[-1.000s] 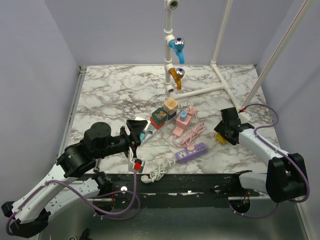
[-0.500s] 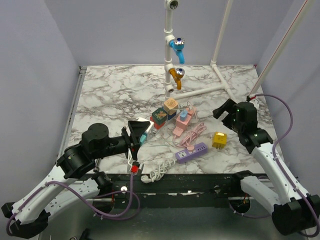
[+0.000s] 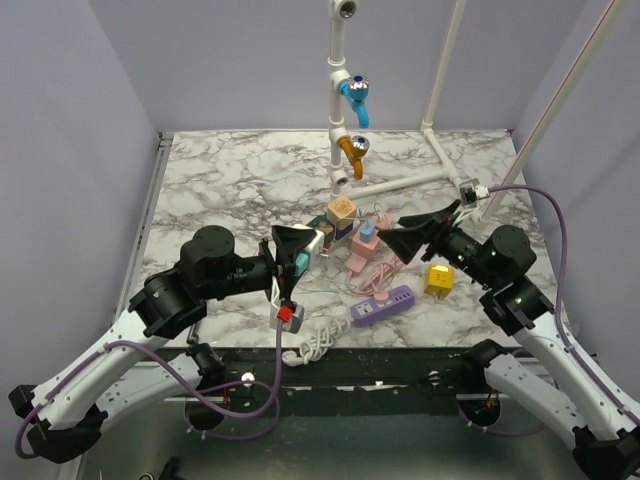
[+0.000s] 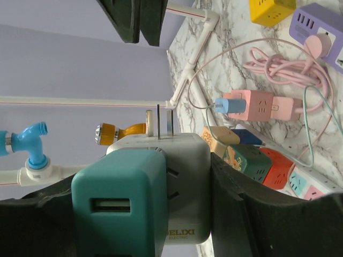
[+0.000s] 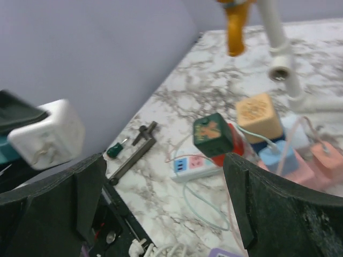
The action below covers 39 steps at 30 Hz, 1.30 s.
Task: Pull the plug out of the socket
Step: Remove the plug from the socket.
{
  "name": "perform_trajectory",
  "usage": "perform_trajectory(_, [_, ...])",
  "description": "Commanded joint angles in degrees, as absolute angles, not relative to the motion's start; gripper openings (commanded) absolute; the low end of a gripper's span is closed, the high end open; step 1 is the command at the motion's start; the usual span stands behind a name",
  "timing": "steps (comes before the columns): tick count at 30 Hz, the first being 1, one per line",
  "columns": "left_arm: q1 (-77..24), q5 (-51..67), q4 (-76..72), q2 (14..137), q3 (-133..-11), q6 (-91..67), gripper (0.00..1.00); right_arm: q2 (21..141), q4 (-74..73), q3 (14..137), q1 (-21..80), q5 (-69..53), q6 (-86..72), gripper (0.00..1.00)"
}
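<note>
My L pincer [image 4: 142, 217] clamped on white socket cube [image 4: 185, 182], teal plug [image 4: 120, 209] at its side. Label reads "DELIXI". R pincer [image 5: 161, 201] wide apart, holds nothing.

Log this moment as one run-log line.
left end effector: shut on socket | plug: teal, seated in socket | right end effector: open, empty, short of plug

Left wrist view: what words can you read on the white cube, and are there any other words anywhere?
"DELIXI": on the white cube, near its bottom edge; the first letter is hard to make out.
Tiny line under it: too small to read.
Everything else, in all views: no words I can read.
</note>
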State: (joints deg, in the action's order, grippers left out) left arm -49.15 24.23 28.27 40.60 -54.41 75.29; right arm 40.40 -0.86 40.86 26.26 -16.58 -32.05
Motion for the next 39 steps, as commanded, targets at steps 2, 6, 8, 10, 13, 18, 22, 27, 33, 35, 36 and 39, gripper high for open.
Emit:
perform_trajectory(2, [-49.4,25.5,24.8,43.1,-59.8,67.3,0.00,40.4,14.4,38.7,32.7,-23.7,-29.3,1.00])
perform_trajectory(6, [-49.3,25.7,23.7,43.8,-59.8,67.2,0.00,44.6,17.7,40.6,36.1,-25.8,-28.3,1.00])
perform_trajectory(8, [-49.3,25.6,23.4,44.3,-59.9,67.5,0.00,46.3,20.2,41.1,37.7,-26.2,-28.5,1.00])
perform_trajectory(10, [-49.3,25.3,22.7,44.8,-59.6,67.8,0.00,48.6,21.9,42.0,38.9,-27.4,-29.2,1.00])
perform_trajectory(13, [-49.3,24.5,20.6,45.7,-59.3,67.5,0.00,51.5,24.4,43.0,41.2,-27.6,-29.3,1.00])
perform_trajectory(18, [-49.3,23.8,19.4,47.2,-59.2,67.8,0.00,54.9,25.9,44.3,45.8,-25.9,-27.8,1.00])
perform_trajectory(22, [-49.3,23.0,18.5,48.0,-59.0,67.7,0.00,57.1,27.2,44.7,49.4,-24.1,-26.2,1.00])
perform_trajectory(27, [-49.3,22.9,17.4,48.1,-59.0,67.2,0.00,59.2,28.9,45.3,52.4,-20.8,-24.3,1.00])
perform_trajectory(33, [-49.4,24.4,18.2,47.2,-59.4,66.3,0.00,61.7,30.9,46.2,53.5,-17.3,-23.8,1.00])
perform_trajectory(35, [-49.5,25.1,19.1,46.7,-59.4,66.3,0.00,62.6,31.5,46.6,53.5,-17.1,-24.2,0.94])
perform_trajectory(36, [-49.6,25.4,19.2,46.4,-59.3,66.2,0.00,63.1,31.7,46.9,53.6,-17.1,-24.5,0.90])
perform_trajectory(39, [-49.7,26.4,20.4,45.5,-58.8,67.1,0.00,64.4,31.6,47.8,53.6,-17.2,-25.8,0.74])
